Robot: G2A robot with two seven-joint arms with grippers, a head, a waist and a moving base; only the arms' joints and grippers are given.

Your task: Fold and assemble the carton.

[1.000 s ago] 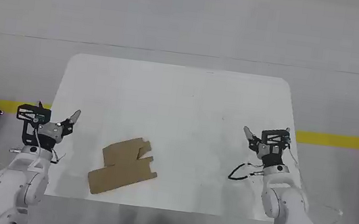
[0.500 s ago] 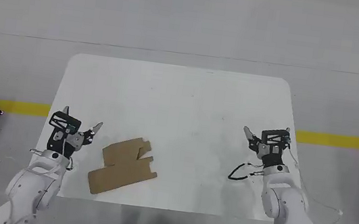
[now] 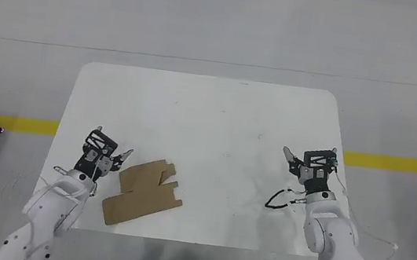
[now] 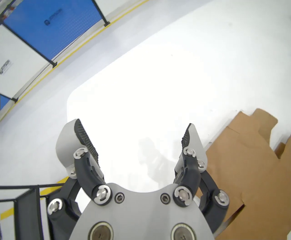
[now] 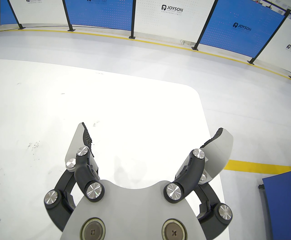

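My left gripper (image 3: 113,147), released, hovers beside the carton (image 3: 143,191) at lower left. Flat on the table (image 3: 232,133), it may skid, not lift. My right gripper (image 3: 310,155) gapes empty.

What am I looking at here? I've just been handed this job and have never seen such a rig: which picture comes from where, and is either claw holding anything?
This is a two-armed robot working at a white table. The top view looks down from a camera on the robot, above its arms. The other two views come from a camera on each wrist, looking out past that arm's own claw. One flat, unfolded brown carton lies on the table, near the robot's edge. The left claw is open and holds nothing; it hovers close beside the carton without gripping it. The right claw is also open and empty, over the opposite side of the table, well away from the carton. No fold has been made yet.
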